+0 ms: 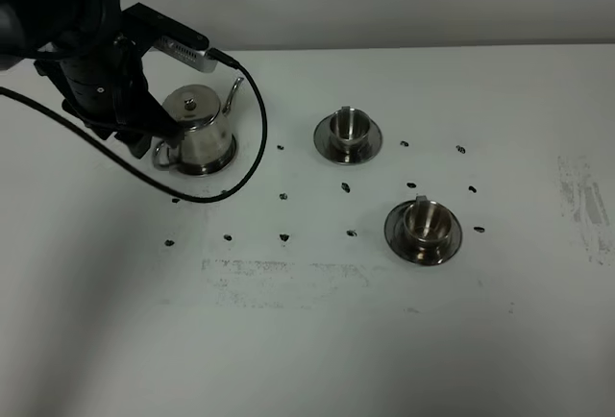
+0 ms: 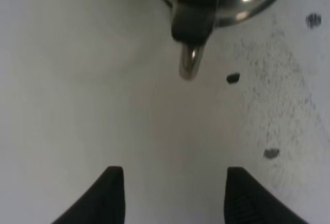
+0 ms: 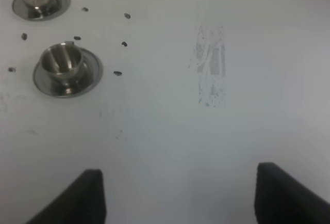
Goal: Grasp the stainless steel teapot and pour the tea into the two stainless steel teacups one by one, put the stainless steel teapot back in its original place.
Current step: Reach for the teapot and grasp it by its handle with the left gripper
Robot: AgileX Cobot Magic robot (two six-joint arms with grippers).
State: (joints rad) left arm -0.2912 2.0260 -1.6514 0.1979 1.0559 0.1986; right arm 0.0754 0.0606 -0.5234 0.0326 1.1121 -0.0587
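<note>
Teapot [image 1: 204,134] partly behind left arm [image 1: 91,71]; wrist view crops its body.

One teapot [image 1: 197,129], with one lid knob [image 1: 190,103], one spout [image 1: 233,92] and one loop handle [image 1: 161,155]; two cups [image 1: 348,125] [image 1: 426,220]; two saucers [image 1: 323,144] [image 1: 395,240], one under each cup; one disc [image 1: 229,158] under the teapot; one black arm [image 1: 86,61] in the high view; one black cable [image 1: 260,138] looped beside the teapot; roughly fourteen small dark marks [image 1: 284,196]; two scuffed patches [image 1: 279,273] [image 1: 586,206]
</note>
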